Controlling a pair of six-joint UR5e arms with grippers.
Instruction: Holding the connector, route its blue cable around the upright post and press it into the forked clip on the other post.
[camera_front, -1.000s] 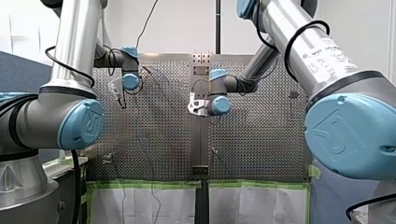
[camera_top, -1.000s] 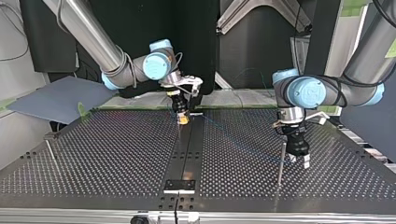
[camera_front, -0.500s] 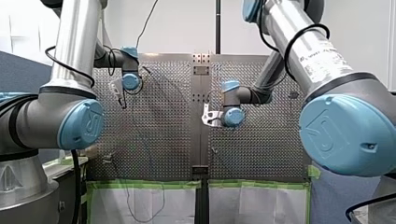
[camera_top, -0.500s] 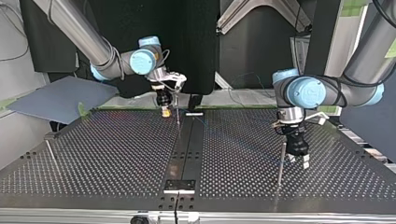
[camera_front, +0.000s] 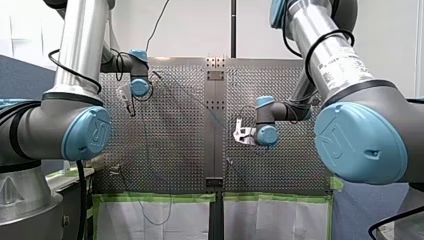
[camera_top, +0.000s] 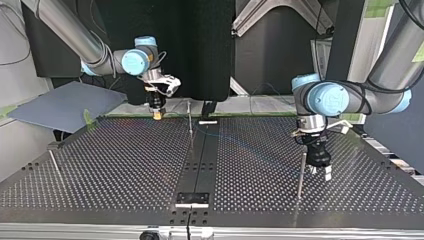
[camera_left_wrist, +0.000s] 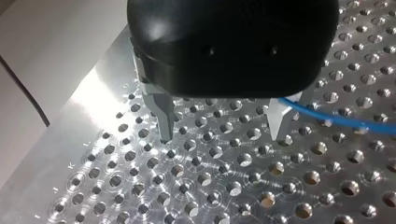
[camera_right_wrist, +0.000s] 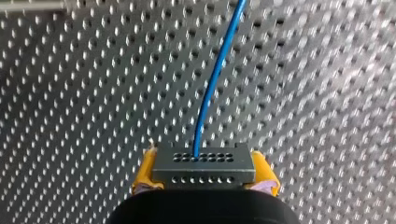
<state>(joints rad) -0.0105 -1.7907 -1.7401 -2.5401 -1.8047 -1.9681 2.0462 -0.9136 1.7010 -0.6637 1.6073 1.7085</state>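
My right gripper (camera_right_wrist: 204, 173) is shut with its yellow pads (camera_right_wrist: 144, 171) on a dark grey connector (camera_right_wrist: 203, 168). The blue cable (camera_right_wrist: 212, 79) leaves the connector's face and runs away over the perforated plate. In the top view this gripper (camera_top: 157, 114) hangs at the table's far edge, left of a thin upright post (camera_top: 189, 117). My left gripper (camera_left_wrist: 222, 136) stands open just above the plate. The blue cable (camera_left_wrist: 341, 120) passes beside one of its metal fingers (camera_left_wrist: 279, 122). In the top view that gripper (camera_top: 322, 172) sits next to another thin post (camera_top: 300, 176).
A dark strip (camera_top: 200, 165) runs down the table's middle. A third thin post (camera_top: 54, 162) stands near the top view's left edge, and a grey sheet (camera_top: 60, 105) lies beyond it. Green tape (camera_front: 155, 197) lines the table's near edge in the front view.
My right arm has carried the connector toward the top view's left, from right of the centre post to well left of it. My left arm has not moved.
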